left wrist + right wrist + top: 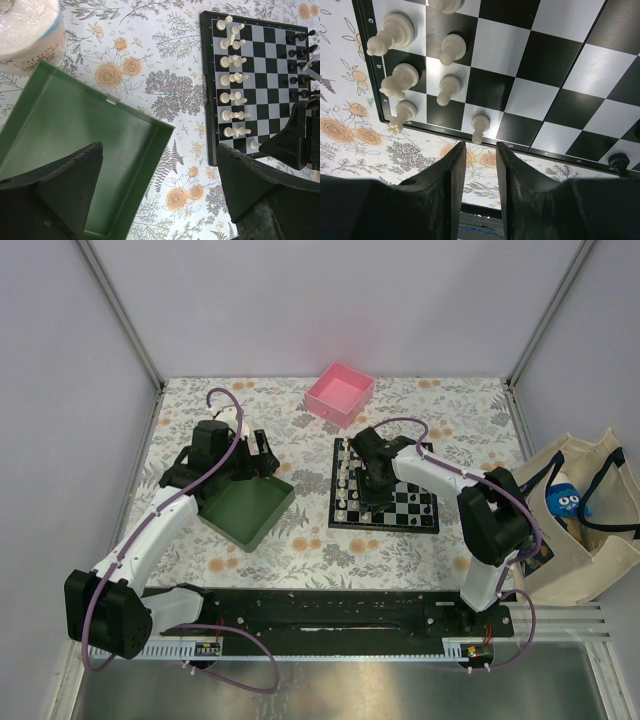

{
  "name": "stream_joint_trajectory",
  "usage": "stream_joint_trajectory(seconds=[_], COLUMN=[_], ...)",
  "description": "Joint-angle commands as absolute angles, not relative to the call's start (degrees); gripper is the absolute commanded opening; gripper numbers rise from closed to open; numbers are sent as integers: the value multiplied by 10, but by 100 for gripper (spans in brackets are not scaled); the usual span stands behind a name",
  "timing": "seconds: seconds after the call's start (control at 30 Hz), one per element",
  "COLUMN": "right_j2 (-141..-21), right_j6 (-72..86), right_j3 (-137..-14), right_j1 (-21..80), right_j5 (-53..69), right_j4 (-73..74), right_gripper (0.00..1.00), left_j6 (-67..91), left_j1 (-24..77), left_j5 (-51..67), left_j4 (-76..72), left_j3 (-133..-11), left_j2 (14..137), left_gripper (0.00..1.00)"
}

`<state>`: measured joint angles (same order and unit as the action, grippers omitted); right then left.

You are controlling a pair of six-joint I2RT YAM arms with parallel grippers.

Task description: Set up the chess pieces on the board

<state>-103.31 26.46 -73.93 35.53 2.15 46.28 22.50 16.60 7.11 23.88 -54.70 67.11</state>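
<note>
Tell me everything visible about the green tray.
The green tray is a square, shallow box with low walls and a floor, plastic by its look. It lies flat on the floral table cover, turned corner-on, left of the chessboard and apart from it. No pieces show inside. The open left hand hovers above it.

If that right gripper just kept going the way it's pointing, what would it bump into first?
Most likely the white pawn at the edge of the chessboard, just ahead of the right gripper; depth is unclear, so it might touch the rim first.
</note>
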Motion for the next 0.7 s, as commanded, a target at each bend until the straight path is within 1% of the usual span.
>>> stream_joint_trajectory(seconds=[0.0,0.07,0.17,0.67], right_j2=[-1026,-1033,-1040,-1056], right_j6=[271,271,269,266], right_j3=[-743,-746,-749,-750], right_j1=[361,361,360,360], right_j5=[22,24,26,33], right_j4=[453,453,453,446], right_gripper=[38,36,32,33], left_j6=[227,227,227,227], left_j1=[168,168,168,167], left_j5=[79,79,78,81], left_j4=[216,217,216,215], left_j3=[-548,-549,-548,-548], left_j2=[667,669,668,672], left_gripper=[99,99,99,99])
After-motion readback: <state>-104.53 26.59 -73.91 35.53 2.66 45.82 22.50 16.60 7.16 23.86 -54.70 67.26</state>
